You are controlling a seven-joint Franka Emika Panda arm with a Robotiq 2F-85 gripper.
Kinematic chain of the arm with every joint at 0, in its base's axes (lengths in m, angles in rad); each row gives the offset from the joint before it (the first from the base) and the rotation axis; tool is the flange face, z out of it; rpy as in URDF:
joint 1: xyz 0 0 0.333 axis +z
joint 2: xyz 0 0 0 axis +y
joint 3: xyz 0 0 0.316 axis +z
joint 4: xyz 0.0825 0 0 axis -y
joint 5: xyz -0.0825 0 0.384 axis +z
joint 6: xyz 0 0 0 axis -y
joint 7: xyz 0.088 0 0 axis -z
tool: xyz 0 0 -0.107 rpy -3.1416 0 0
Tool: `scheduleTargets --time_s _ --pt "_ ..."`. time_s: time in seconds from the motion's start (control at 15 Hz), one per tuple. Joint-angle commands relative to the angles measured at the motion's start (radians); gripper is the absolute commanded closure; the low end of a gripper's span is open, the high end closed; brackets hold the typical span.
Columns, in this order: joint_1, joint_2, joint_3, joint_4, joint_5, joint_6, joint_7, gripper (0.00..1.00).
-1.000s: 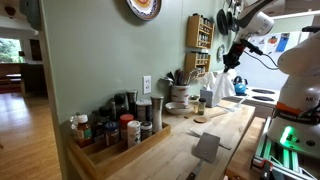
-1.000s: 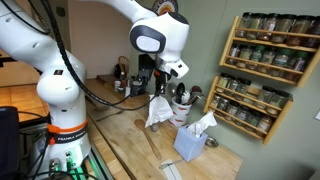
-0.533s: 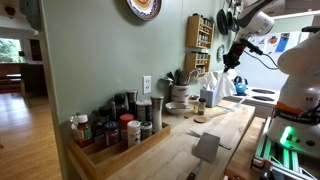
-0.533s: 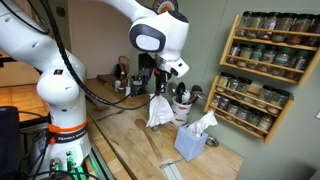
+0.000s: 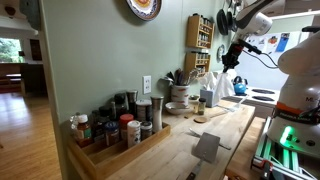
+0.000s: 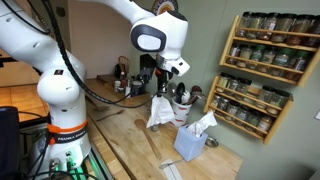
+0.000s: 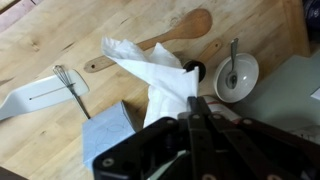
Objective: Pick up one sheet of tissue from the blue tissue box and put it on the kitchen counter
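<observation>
White crumpled tissue sheet (image 6: pixel 158 112) hangs lengthwise straight down from the black Robotiq gripper (image 6: pixel 161 92), jaws pinched on its top edge, clear above the wooden kitchen counter (image 6: pixel 115 135), beside the blue tissue box (image 6: pixel 190 145).

The arm (image 6: pixel 45 55) is big and white. It goes up tall, bends over at the top and reaches back down. In an exterior view it comes in from the side (image 5: pixel 298 62). The wrist (image 6: pixel 150 38) is round and white and points down. The black gripper (image 6: pixel 160 90) hangs in the air. Its two fingers (image 7: pixel 193 110) are squeezed together. They pinch a tissue (image 6: pixel 157 112) at its top, and the tissue hangs down loose.
</observation>
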Motion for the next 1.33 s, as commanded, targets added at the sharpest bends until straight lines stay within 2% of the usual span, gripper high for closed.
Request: scheduleTargets --time_s 0.0,0.27,0.53,0.93,1.27 --pt "0.008 0.043 0.034 0.000 -0.054 0.067 0.085 1.00" --pt "0.029 0.123 0.096 -0.001 -0.066 0.177 0.185 1.00" --pt "0.041 0.258 0.145 -0.004 -0.095 0.304 0.275 1.00" --pt "0.038 0.492 0.137 -0.009 -0.145 0.479 0.356 1.00" --pt "0.038 0.657 0.128 -0.009 -0.236 0.630 0.458 1.00"
